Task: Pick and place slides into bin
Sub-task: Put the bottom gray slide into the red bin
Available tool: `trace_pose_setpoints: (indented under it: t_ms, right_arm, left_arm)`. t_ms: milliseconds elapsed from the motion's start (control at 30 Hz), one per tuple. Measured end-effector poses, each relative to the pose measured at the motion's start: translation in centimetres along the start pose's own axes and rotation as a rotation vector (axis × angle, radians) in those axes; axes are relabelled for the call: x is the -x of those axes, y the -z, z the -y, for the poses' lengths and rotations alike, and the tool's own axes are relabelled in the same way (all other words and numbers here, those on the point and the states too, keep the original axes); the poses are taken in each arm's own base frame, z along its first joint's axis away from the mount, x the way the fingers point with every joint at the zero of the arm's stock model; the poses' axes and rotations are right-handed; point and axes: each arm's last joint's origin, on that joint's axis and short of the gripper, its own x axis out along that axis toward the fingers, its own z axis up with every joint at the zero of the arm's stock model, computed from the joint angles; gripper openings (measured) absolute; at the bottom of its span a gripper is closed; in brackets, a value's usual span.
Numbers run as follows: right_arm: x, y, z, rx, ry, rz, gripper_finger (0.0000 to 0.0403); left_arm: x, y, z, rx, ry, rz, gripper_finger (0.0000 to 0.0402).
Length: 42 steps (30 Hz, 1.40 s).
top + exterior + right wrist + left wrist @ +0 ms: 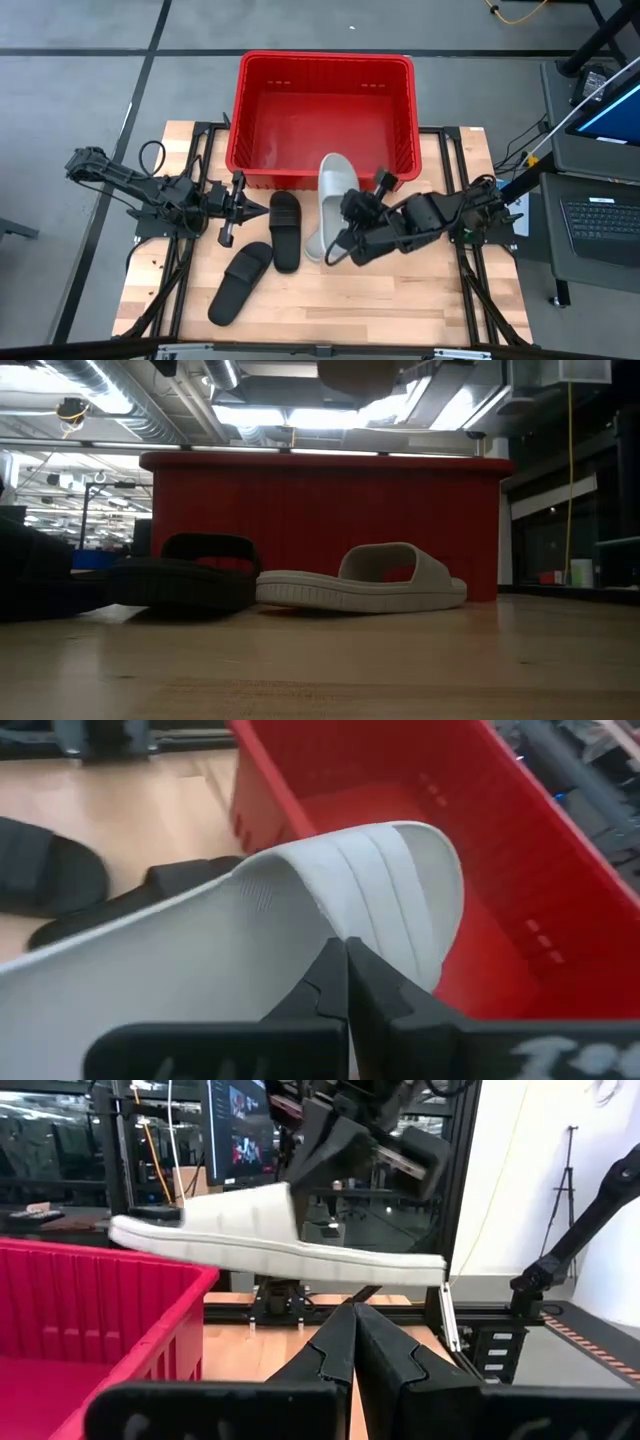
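My right gripper (342,207) is shut on a light grey slide (336,178), held up at the red bin's (325,62) near wall. The slide's far end reaches over the rim. The left wrist view shows this slide (280,1245) in the air. A second grey slide (360,588) lies sole down on the table in front of the bin. Two black slides (285,230) (240,282) lie on the table to its left. My left gripper (262,207) is shut and empty, left of the black slides. My right gripper holds the grey slide on its upper side, at the ribbed strap (385,885), coming from above and from the table's right. The fingers (330,975) hide the exact place of contact. The slide is lifted clear of the table, nearly level, sole down (300,1260).
The bin's floor (400,800) shows red and bare. Bare wooden table (400,300) lies toward the near edge. Black frame rails (470,290) run along both sides of the table.
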Motion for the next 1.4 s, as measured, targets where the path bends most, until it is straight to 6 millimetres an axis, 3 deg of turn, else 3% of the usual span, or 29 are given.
trace_pose_setpoints:
  t_ms: [233,767,967,1400]
  right_arm:
    - [-0.4,-1.0,3.0,0.008,0.042,0.011,0.0]
    - [-0.6,-2.5,13.6,0.054,0.121,-0.012,0.0]
    - [-2.1,-3.0,16.4,0.075,0.102,-0.043,0.0]
    - [-6.4,-3.3,22.5,0.047,0.087,-0.111,0.0]
  left_arm:
    - [0.0,-0.1,-0.1,0.003,-0.019,0.012,0.0002]
    - [0.2,-1.2,-0.6,-0.156,-0.195,0.103,0.0003]
    - [0.6,-1.7,-0.9,-0.249,-0.223,0.121,0.0003]
    - [0.9,-2.1,-2.5,-0.265,-0.326,0.133,0.0002]
